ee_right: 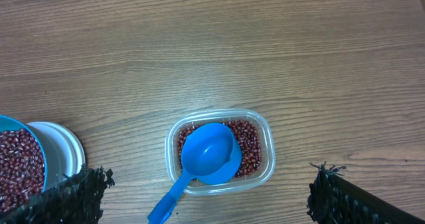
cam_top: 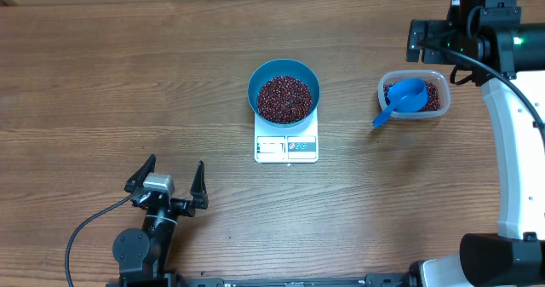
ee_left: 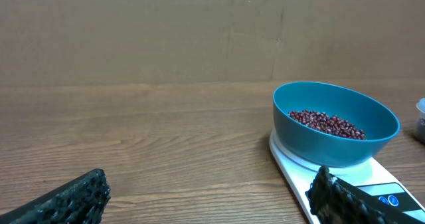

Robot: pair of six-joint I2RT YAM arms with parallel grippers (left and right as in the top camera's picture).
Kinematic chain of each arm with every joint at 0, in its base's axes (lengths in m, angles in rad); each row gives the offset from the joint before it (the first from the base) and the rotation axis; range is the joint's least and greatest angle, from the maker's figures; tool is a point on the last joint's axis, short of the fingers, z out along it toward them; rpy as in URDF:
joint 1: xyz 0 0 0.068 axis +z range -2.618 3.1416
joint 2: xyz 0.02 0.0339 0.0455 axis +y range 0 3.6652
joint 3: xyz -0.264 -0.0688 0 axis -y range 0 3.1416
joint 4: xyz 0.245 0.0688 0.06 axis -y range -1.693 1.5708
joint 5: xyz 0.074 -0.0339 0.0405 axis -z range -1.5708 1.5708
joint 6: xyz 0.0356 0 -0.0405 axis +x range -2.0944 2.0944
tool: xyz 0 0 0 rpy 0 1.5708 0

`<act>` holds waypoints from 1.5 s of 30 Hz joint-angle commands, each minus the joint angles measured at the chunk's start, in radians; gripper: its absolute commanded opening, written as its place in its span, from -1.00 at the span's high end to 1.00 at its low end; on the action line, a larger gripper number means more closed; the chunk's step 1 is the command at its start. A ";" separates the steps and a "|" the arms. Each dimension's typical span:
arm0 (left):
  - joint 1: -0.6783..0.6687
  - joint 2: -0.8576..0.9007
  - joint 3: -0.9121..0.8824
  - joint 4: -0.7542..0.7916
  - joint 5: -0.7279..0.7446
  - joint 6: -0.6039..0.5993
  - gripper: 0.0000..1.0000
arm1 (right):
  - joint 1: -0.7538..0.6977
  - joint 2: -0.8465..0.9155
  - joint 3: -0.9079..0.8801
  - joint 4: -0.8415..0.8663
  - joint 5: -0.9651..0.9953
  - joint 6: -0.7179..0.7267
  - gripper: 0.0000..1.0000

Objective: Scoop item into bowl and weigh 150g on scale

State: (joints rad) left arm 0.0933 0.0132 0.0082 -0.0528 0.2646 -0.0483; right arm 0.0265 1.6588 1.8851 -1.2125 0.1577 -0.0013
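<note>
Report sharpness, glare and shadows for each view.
Overhead: even light, soft short shadows, display on the small white square scale too small to read. Left wrist: round glossy blue bowl sharp, black fingertips show little detail. Right wrist: clear plastic tub and blue scoop crisp, no strong glare.

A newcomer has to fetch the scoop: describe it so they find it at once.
On the wooden table, look right of the white scale carrying the deep blue bowl, to the clear plastic tub. The scoop lies in it, handle sticking out over the rim. It is the only small, handled blue thing.
</note>
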 commanded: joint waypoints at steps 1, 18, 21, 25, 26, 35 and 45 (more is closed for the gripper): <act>0.006 -0.010 -0.003 -0.003 -0.021 0.010 -0.99 | -0.002 -0.007 0.012 0.006 0.006 -0.011 -1.00; 0.006 -0.010 -0.003 -0.006 -0.040 -0.016 -0.99 | -0.002 -0.007 0.012 0.006 0.006 -0.011 -1.00; 0.006 -0.010 -0.003 -0.008 -0.055 -0.020 -0.99 | -0.002 -0.007 0.012 0.006 0.006 -0.011 -1.00; 0.006 -0.010 -0.003 -0.011 -0.071 -0.027 -0.99 | -0.002 -0.007 0.012 0.006 0.006 -0.011 -1.00; 0.006 -0.010 -0.003 -0.011 -0.074 -0.027 -0.99 | -0.002 -0.007 0.012 0.006 0.006 -0.011 -1.00; 0.006 -0.010 -0.003 -0.019 -0.147 -0.059 -0.99 | -0.002 -0.007 0.012 0.006 0.006 -0.011 -1.00; 0.006 -0.010 -0.003 -0.026 -0.228 -0.168 -0.99 | -0.002 -0.007 0.012 0.006 0.006 -0.011 -1.00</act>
State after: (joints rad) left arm 0.0933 0.0132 0.0082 -0.0715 0.0803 -0.1654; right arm 0.0269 1.6588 1.8851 -1.2121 0.1574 -0.0010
